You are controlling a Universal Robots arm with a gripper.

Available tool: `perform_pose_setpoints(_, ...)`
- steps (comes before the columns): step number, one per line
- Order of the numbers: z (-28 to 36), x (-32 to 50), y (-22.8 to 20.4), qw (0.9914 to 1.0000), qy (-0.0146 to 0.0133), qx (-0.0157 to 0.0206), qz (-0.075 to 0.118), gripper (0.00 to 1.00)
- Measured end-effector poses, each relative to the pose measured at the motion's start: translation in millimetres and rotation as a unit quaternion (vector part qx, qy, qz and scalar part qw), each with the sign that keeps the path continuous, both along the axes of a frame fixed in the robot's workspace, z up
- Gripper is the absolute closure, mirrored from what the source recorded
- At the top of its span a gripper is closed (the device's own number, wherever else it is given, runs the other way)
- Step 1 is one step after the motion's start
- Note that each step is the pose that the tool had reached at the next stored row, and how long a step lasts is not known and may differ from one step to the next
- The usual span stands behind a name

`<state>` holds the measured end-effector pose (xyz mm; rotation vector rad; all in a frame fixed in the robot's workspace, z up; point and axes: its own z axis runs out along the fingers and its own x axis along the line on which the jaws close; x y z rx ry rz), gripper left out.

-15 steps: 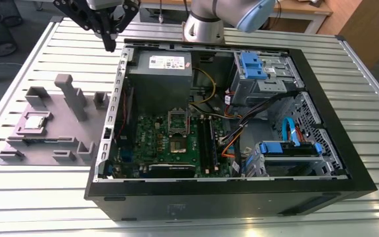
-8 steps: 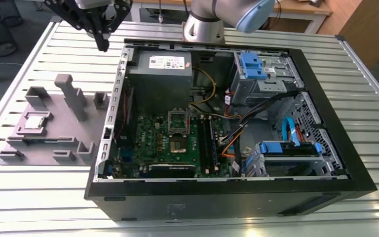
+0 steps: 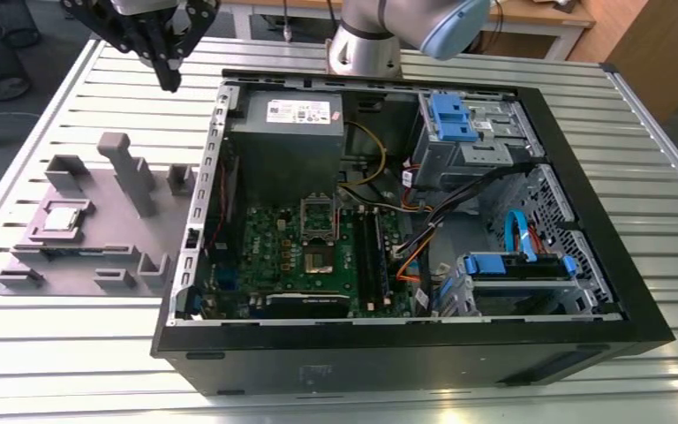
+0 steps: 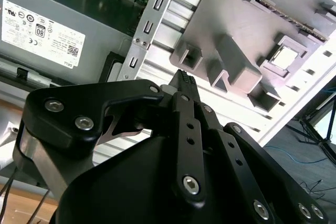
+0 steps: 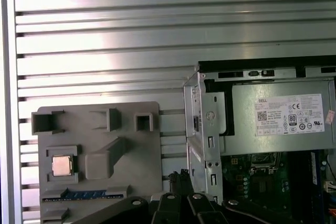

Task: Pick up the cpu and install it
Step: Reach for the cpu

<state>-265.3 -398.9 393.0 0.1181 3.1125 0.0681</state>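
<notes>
The cpu [image 3: 66, 217] is a small silvery square lying flat in a recess of the grey fixture plate [image 3: 92, 252], on the table at the exterior view's left, outside the computer case. Both wrist views show the cpu [image 4: 284, 57] [image 5: 62, 165] in that recess. My gripper [image 3: 172, 84] hangs high above the table behind the fixture, well away from the chip. Its black fingers [image 4: 184, 80] are shut with nothing between them, and their tips [image 5: 181, 175] show above the gap between fixture and case. On the green motherboard, the socket [image 3: 319, 260] lies uncovered with its metal frame [image 3: 318, 212] hinged up.
The open black computer case [image 3: 433, 349] lies on the slatted metal table [image 3: 68, 318]. Inside are a grey power supply [image 3: 286, 132], drive bays with blue tabs [image 3: 451, 119] and loose cables [image 3: 416, 252]. Upright grey posts [image 3: 127, 172] rise from the fixture plate.
</notes>
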Motion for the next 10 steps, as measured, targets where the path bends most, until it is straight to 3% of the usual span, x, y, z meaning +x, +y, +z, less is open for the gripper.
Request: perform_pose_setpoints(10, -0.1, -18.5, 0.0, 1.00000, 0.0000, 0.0000, 0.000, 0.89)
